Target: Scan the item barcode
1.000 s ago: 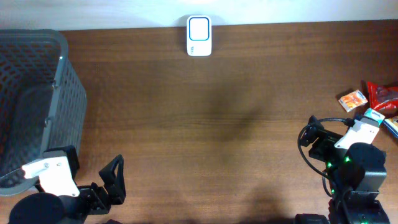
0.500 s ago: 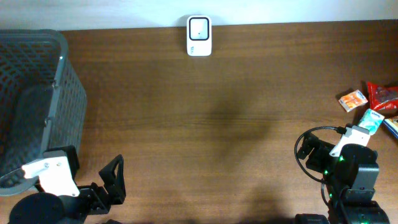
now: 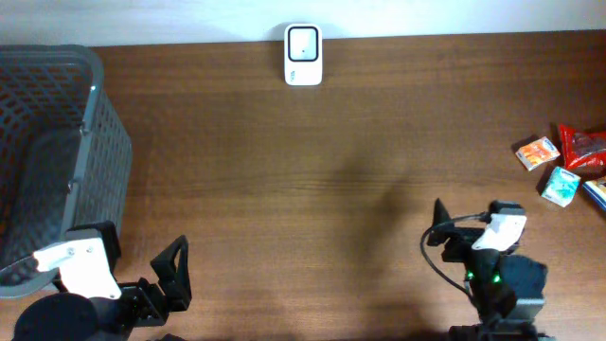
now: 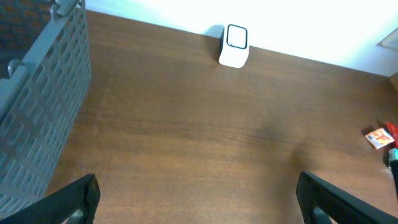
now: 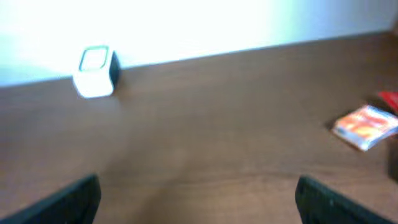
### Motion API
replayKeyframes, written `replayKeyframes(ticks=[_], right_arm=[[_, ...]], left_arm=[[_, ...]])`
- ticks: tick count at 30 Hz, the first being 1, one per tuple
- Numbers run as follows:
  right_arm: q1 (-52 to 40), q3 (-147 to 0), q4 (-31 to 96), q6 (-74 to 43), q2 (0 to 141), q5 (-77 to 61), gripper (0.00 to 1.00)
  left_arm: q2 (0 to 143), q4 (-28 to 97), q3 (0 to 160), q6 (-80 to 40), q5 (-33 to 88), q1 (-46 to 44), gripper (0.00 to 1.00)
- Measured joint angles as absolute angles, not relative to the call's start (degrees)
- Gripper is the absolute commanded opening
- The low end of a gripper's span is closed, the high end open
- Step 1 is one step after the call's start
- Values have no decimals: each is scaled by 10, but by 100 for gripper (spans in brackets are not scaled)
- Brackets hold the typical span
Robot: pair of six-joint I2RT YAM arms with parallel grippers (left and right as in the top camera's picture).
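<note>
The left arm [image 3: 80, 275] sits folded low in the lower left corner of the overhead view, its white wrist housing on top. The left gripper [image 4: 205, 202] has its jaws spread wide, one at each bottom corner of its wrist view, holding nothing. The right arm [image 3: 497, 275] sits at lower right; the right gripper [image 5: 199, 199] is likewise spread wide and empty

Black arms with white housings [image 3: 80, 268]; right arm [image 3: 516, 284] carries a looped black cable [image 3: 426, 248] (green lights [image 3: 493, 279] glow beside it); left end effector [image 4: 198, 186] is black
</note>
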State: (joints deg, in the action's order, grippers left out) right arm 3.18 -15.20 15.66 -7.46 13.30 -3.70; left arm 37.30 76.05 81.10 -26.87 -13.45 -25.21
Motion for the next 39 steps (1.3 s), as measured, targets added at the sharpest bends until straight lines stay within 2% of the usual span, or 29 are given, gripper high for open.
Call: replayKeyframes(ticks=[7, 14, 39], right_arm=[[23, -59, 90, -68, 16, -51, 99], [13, -15, 12, -55, 7, -51, 99], [9, -9, 44, -38, 7, -15, 99]], left_arm=[[373, 761, 811, -269, -134, -252, 99], [373, 761, 811, -269, -134, -252, 99], [373, 761, 811, -269, -134, -252, 99]])
